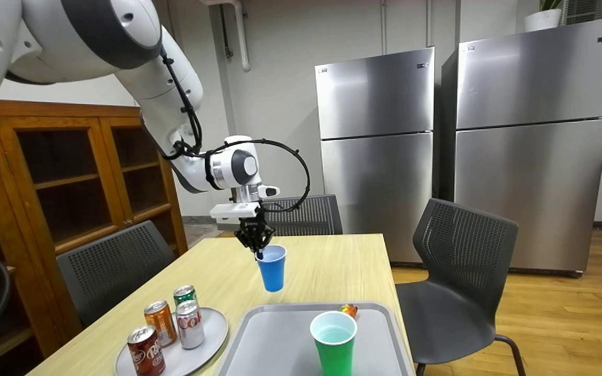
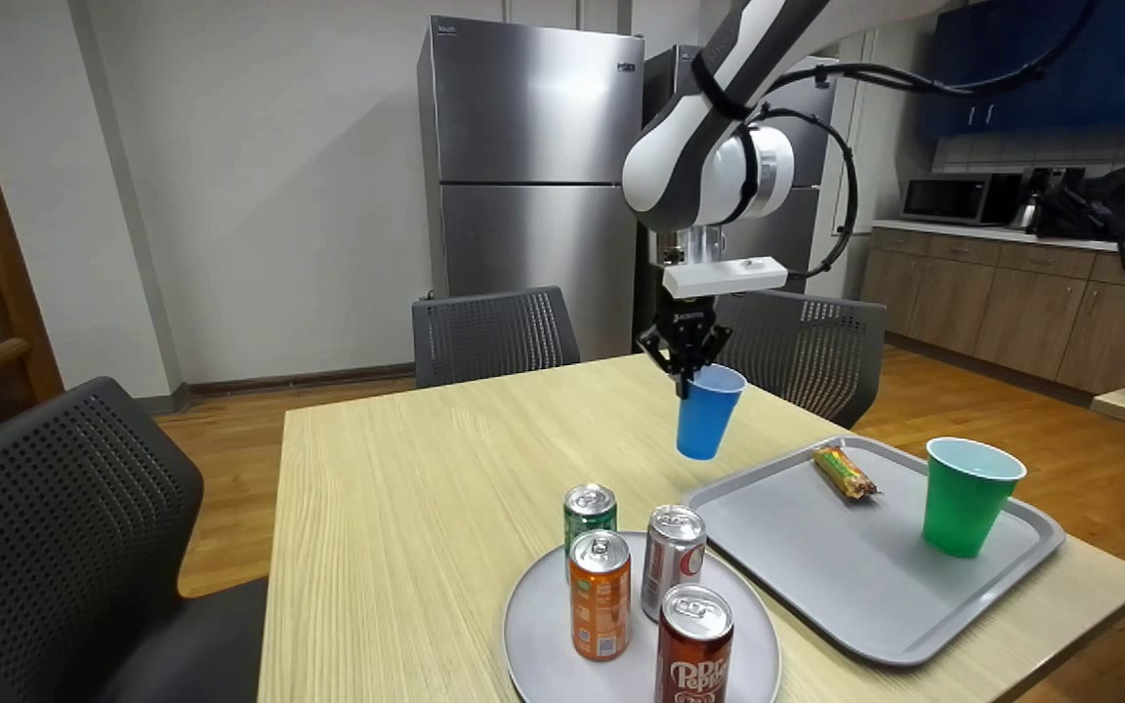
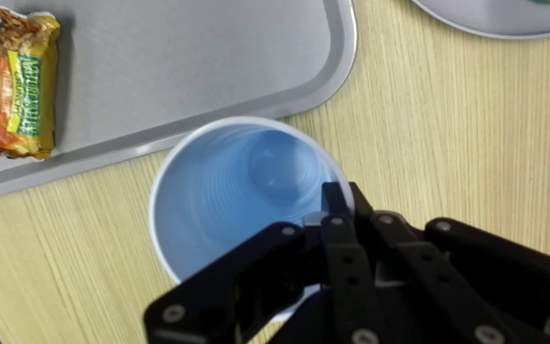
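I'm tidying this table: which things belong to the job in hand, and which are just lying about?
Part of the job, judging by the grip:
hand
blue cup, pinched at the rim

Seemingly just lying about, not gripped:
tray
snack bar and green cup, on the tray
plate
green can, orange can, silver can, dark red can, on the plate

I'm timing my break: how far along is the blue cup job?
Done: the grasp, with the gripper shut on the rim, one fingertip inside. In hand: the blue cup, near the tray; it is held clear of the table. Left, apparently: the release, since the jaws are closed.
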`<action>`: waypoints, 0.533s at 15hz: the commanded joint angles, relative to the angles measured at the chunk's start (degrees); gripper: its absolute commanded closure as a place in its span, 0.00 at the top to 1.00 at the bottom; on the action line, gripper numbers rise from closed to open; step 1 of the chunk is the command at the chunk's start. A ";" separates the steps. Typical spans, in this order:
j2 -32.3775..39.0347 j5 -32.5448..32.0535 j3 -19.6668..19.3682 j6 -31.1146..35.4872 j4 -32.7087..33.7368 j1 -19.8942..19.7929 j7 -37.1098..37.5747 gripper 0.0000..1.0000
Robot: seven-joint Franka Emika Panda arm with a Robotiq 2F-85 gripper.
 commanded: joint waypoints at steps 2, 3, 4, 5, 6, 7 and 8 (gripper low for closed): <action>5.56 -1.47 0.70 -1.53 7.24 0.33 -2.26 0.01; 6.39 -1.23 0.90 -1.99 8.21 0.30 -2.71 0.01; 7.10 -1.07 1.03 -2.23 9.00 0.27 -3.09 0.01; 7.71 -1.09 1.09 -2.31 9.65 0.31 -3.32 0.01; 8.21 -1.20 1.05 -2.30 10.09 0.38 -3.53 0.01; 8.70 -1.24 1.01 -2.31 10.60 0.42 -3.66 0.01; 9.10 -1.26 0.97 -2.36 10.97 0.45 -3.74 0.01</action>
